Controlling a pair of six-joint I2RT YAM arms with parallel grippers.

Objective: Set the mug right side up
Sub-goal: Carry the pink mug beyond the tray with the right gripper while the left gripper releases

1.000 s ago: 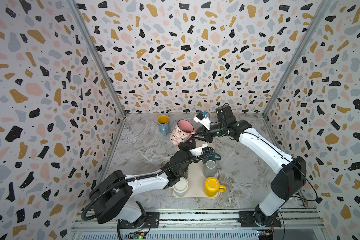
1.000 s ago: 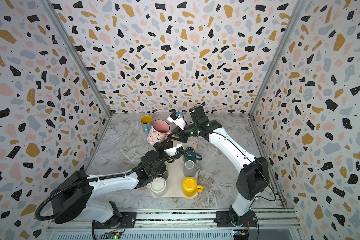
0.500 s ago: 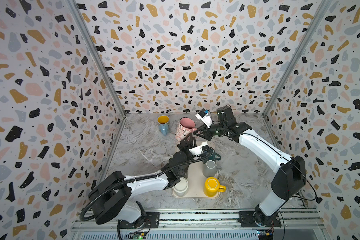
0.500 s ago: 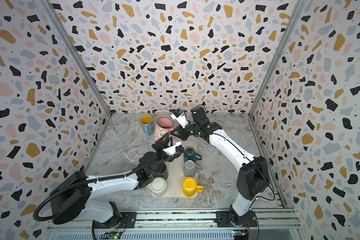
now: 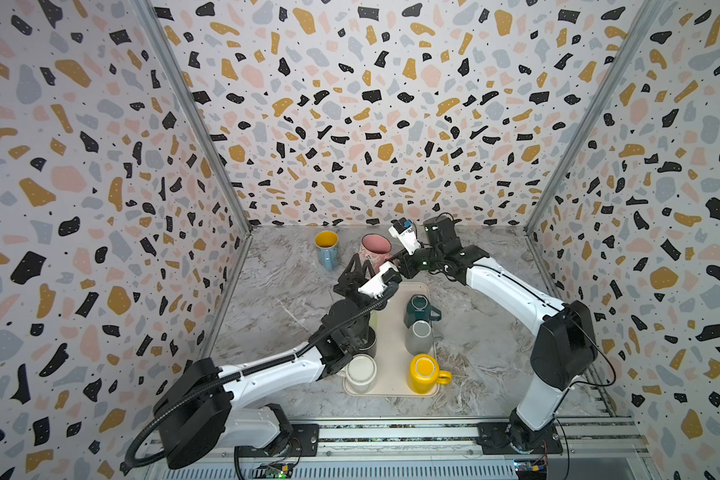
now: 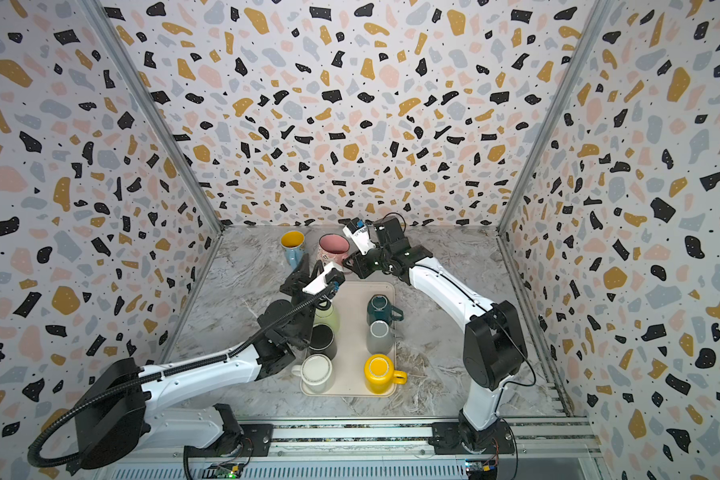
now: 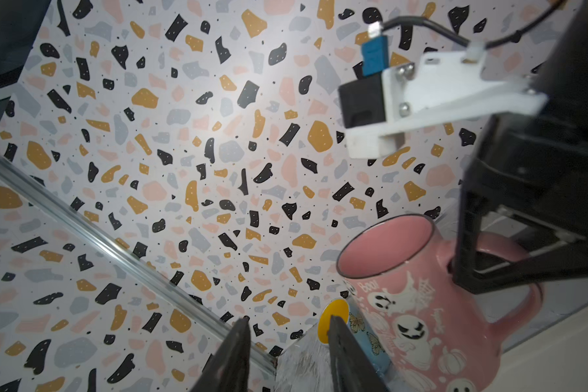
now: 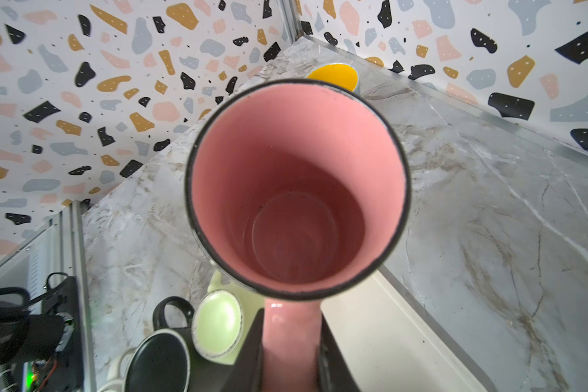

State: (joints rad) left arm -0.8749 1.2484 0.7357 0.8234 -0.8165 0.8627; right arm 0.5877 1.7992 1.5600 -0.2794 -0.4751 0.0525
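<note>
so the pink mug (image 5: 376,249) is mouth-up just behind the tray (image 5: 393,328), beside the blue mug (image 5: 326,249); right gripper (image 8: 291,339) pinches its handle, holding it up alone, guessing to set it down; left gripper (image 7: 287,339) gapes empty nearby

in both top views the pink mug's (image 5: 376,249) handle and lower near side sit behind the right gripper (image 5: 396,265) and left gripper (image 5: 361,266), so its base cannot be seen. the left arm (image 5: 275,370) overlaps the black mug (image 5: 371,341) and pale green mug (image 6: 329,318) on the tray's (image 5: 391,374) left side, hiding part of each. the left wrist view shows the blue mug (image 7: 362,331) mostly hidden behind the pink mug, whose base the frame edge cuts off, while the right wrist view has the rim blurred and the clamped handle running out of frame.
</note>
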